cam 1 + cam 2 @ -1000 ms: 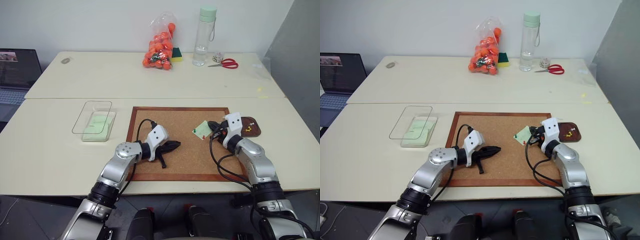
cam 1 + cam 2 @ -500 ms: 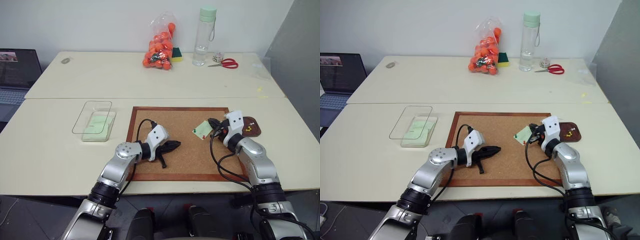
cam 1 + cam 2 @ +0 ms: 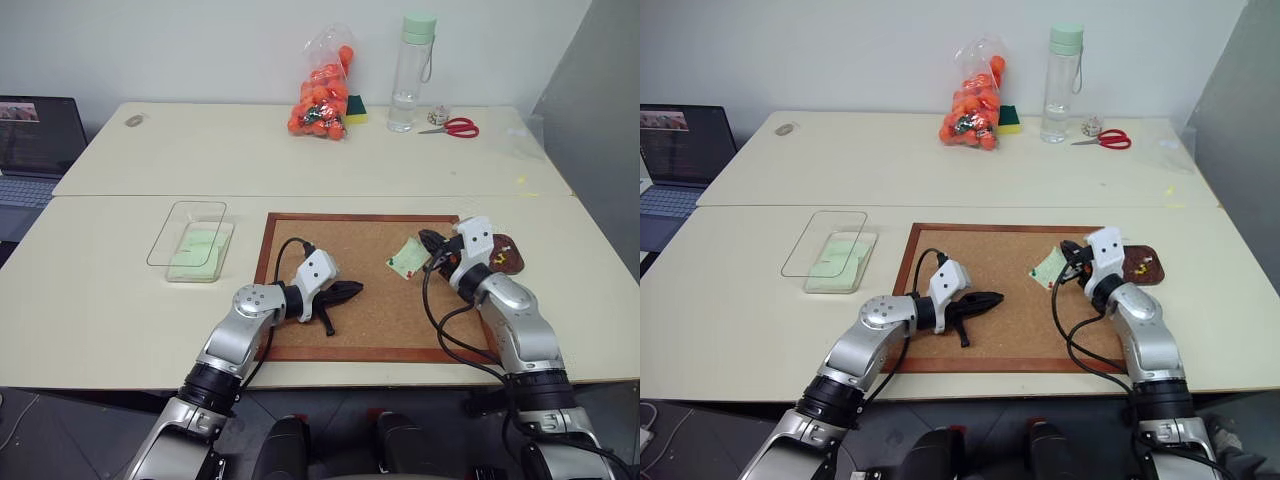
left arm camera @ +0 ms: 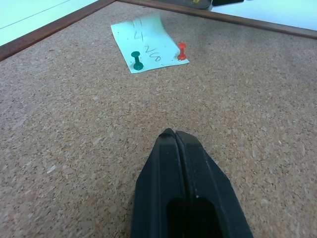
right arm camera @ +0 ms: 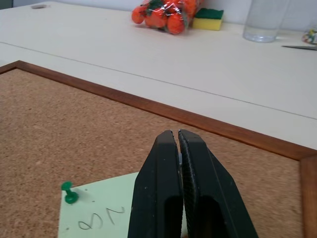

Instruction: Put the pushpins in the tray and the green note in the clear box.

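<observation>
Both jaws pressed together. L gripper [image 4: 174, 135] holds nothing, over bare corkboard [image 3: 300, 228]. R gripper [image 5: 177, 134] sits just above green note [image 3: 408, 258]; can't tell if it pinches anything. Note on corkboard w/ green pushpin [image 4: 137, 60] and red pushpin [image 4: 182, 51] in it. Tray [image 3: 505, 262] right of board, clear box [image 3: 190, 241] left, on pale worktop [image 3: 100, 290].

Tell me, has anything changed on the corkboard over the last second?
The right gripper, shut, rose slightly beside the green note. The note has curled up off the corkboard at its far end, a green pushpin and a red one stuck in it. The left gripper kept still, shut. The tray and clear box are unmoved.
</observation>
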You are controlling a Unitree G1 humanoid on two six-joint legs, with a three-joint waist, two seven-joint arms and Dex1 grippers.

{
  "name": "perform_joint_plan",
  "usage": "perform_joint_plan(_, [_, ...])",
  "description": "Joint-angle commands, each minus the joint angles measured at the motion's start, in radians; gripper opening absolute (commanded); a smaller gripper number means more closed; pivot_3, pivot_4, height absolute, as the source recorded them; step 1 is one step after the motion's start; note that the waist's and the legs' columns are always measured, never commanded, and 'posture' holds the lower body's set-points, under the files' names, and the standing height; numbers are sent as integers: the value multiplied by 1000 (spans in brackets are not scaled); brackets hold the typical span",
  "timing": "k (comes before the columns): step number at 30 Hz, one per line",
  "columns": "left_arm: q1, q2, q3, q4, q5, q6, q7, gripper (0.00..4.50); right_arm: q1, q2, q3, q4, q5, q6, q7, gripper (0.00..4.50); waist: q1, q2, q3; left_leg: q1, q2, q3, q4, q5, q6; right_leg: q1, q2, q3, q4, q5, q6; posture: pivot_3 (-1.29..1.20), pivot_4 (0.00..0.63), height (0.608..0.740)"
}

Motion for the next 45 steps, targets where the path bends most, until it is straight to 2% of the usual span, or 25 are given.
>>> perform_joint_plan(1, [11,-9,-23,15,8,10,-7,0,7,-9,-22,-55,8,-3,-7,37,0,0,0,0,0,0,0,0,0,0,0,0,0,0,0,0,150,740])
perform_joint_plan(6, [7,-11,-23,17,8,11,-8,0,5,-2,-46,-55,23,7,-34,37,0,0,0,0,0,0,0,0,0,0,0,0,0,0,0,0,150,740])
perform_joint_plan(16, [12,-9,-22,13,9,12,-9,0,-46,11,-248,92,12,54,-336,37,1,1,0,0,0,0,0,0,0,0,0,0,0,0,0,0,150,740])
perform_joint_plan(28, [10,-8,-23,17,8,9,-14,0,-23,7,-254,100,12,82,-355,37,-1,3,-2,0,0,1,0,0,0,0,0,1,0,0,0,0,150,740])
perform_joint_plan(32, [12,-7,-23,14,9,10,-14,0,-20,4,-256,94,17,85,-351,722,-1,3,-2,0,0,1,0,0,0,0,0,1,0,0,0,0,150,740])
perform_joint_plan(41, [10,-9,-26,13,10,9,-14,0,-21,-5,-257,95,12,81,-354,2700,-1,3,-2,0,0,1,0,0,0,0,0,1,0,0,0,0,150,740])
perform_joint_plan(45, [12,-7,-25,12,10,11,-14,0,-6,-19,-232,47,10,68,-310,3410,-1,3,-2,0,0,1,0,0,0,0,0,1,0,0,0,0,150,740])
